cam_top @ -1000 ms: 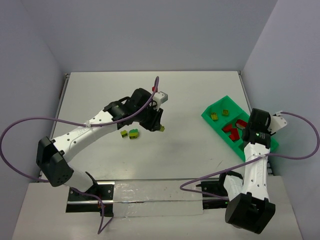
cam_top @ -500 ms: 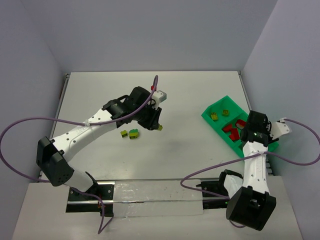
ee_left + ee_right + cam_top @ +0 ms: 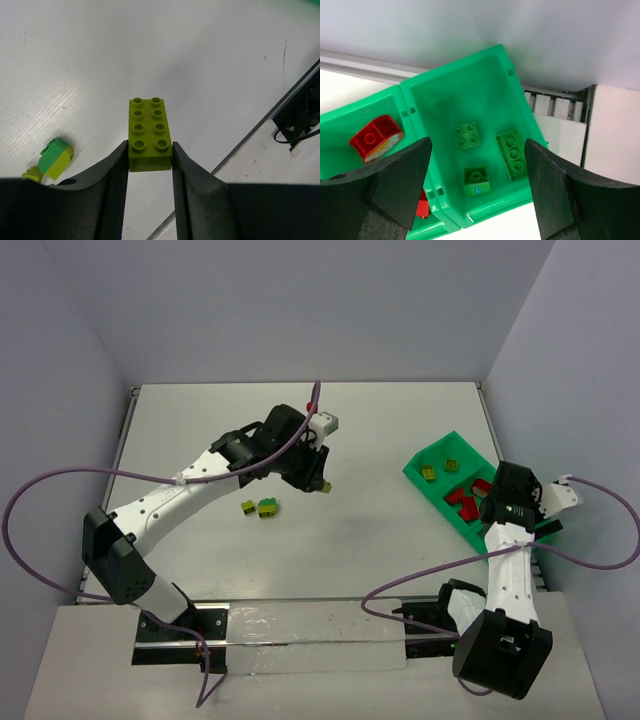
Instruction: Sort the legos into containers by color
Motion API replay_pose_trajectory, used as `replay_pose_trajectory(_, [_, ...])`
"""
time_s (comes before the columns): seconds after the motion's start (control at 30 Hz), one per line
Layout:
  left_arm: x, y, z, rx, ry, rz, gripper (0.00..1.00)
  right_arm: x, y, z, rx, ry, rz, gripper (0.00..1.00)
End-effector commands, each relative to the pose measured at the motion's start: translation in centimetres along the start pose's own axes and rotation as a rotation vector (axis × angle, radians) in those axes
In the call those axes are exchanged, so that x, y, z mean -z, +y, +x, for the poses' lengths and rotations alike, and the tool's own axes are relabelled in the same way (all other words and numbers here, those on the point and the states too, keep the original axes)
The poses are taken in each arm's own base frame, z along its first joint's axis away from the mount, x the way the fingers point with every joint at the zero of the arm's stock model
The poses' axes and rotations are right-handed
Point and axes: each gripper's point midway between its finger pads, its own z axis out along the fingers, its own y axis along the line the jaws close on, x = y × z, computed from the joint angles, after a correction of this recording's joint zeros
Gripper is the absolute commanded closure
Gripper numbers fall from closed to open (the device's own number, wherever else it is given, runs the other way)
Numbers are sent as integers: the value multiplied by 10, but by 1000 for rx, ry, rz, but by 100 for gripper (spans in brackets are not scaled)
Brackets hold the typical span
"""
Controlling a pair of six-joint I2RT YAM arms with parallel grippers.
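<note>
Your right gripper (image 3: 477, 145) stands wide open over the tray's (image 3: 465, 95) end compartment, where three green bricks (image 3: 468, 135) lie, so green likely belongs there. Farther out, past two loose bricks (image 3: 262, 507) on the table (image 3: 380, 430), your left gripper (image 3: 148, 150) clamps a yellow-green brick (image 3: 148, 125) by its long sides, clear for carrying.

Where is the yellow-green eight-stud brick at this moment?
The yellow-green brick is clamped in the left gripper above the white table. In the left wrist view, two small loose bricks lie to its lower left.
</note>
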Motion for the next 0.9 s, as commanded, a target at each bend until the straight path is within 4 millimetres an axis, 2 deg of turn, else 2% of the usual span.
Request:
replay_pose_trajectory(0.0, [7,-12,-22,16,-48,53,100,30,65,-12,6,79,-372,21])
replay_pose_trajectory(0.03, [7,-14,-22,15,-46,61,100,52,93,-6,67,125,-579,24])
replay_pose_trajectory(0.1, [6,-16,-21,9,-40,74,100,99,132,3,118,183,-931,30])
replay_pose_trajectory(0.17, [9,-20,-21,-8,-29,99,100,169,157,24,165,300,-1340,33])
replay_pose_trajectory(0.23, [11,-24,-20,-20,-19,120,100,229,167,40,283,331,-1643,28])
replay_pose_trajectory(0.27, [12,-26,-20,-26,-16,132,100,253,165,56,365,376,-1734,26])
replay_pose_trajectory(0.3, [13,-28,-19,-31,-16,145,100,274,161,72,462,408,-1794,24])
replay_pose_trajectory(0.33, [15,-30,-18,-35,-16,159,100,292,164,68,561,328,-1848,23])
replay_pose_trajectory(0.37, [16,-32,-16,-40,-12,170,100,306,162,75,613,344,-1864,23])
replay_pose_trajectory(0.4, [17,-34,-13,-48,-6,188,100,318,162,82,723,279,-1897,23])
replay_pose_trajectory(0.57, [31,-47,-4,-99,2,276,100,358,154,95,876,233,-2107,25])
replay_pose_trajectory(0.77, [55,-60,-4,-162,-31,354,100,374,138,100,936,226,-2268,20])
replay_pose_trajectory(0.87, [63,-64,-8,-188,-71,376,100,383,124,104,988,229,-2386,19])
